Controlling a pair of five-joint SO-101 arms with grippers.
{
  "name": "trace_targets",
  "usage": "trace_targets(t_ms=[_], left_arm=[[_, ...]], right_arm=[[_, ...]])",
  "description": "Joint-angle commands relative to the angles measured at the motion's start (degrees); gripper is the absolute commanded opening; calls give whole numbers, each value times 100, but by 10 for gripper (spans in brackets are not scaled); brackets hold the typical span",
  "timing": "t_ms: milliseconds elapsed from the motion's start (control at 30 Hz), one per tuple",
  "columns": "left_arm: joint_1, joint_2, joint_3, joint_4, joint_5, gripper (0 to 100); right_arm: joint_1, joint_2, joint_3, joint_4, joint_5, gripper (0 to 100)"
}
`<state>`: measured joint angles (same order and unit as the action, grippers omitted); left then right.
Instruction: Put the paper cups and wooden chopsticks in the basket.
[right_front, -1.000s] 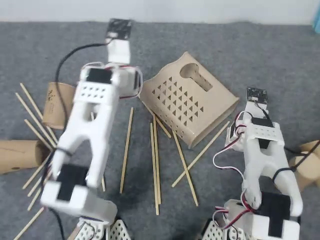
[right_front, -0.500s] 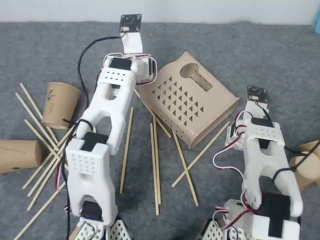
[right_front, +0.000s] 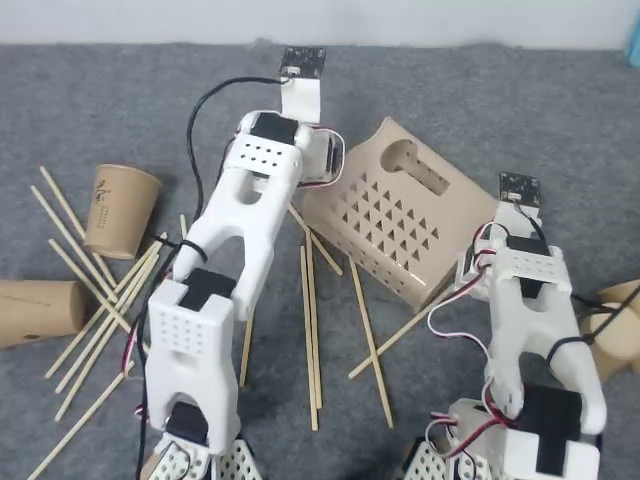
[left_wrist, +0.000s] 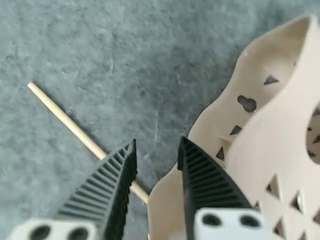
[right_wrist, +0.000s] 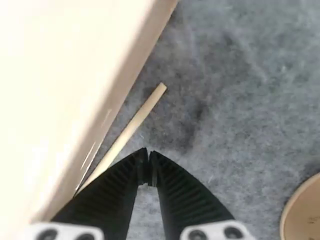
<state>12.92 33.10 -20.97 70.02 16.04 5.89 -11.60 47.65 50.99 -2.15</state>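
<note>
The beige perforated basket lies tipped on the grey carpet, its holed wall facing up. My left arm stretches to the basket's left corner. There my left gripper stands open, one finger at the basket's rim, with a chopstick on the carpet beneath. My right gripper is shut on nothing, low beside the basket's wall and a chopstick end. Two paper cups lie at the left. More cups sit at the right edge.
Several chopsticks are scattered at the left by the cups. Others lie between the two arms in front of the basket. One chopstick runs under the basket's near corner. A cup rim is close to my right gripper.
My left arm has swung from the left side down and right to the basket's corner. The basket has shifted and turned slightly to the right. The right arm has kept still.
</note>
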Motion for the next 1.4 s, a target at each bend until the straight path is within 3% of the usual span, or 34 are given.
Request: trace_targets(t_ms=[0, 300, 433, 567, 700, 1033, 1233, 1367], left_arm=[[589, -378, -110, 440, 0, 137], [695, -387, -110, 554, 9, 137], [589, -378, -110, 519, 9, 137], [492, -325, -84, 343, 9, 137], [484, -325, -75, 255, 18, 137], [510, -316, -75, 176, 220, 137], [510, -316, -75, 105, 220, 137], [545, -334, -84, 105, 220, 137]], right_arm=[[-4, -242, -18, -92, 114, 16], [470, -418, -123, -22, -35, 13], [804, -1121, -519, 655, -176, 12], [857, -1947, -993, 1218, 378, 12], [831, -2290, -1354, 1174, 352, 13], [585, -681, -1327, -207, -818, 13], [444, 338, -1363, -664, -844, 13], [629, 831, -1363, -743, -448, 13]])
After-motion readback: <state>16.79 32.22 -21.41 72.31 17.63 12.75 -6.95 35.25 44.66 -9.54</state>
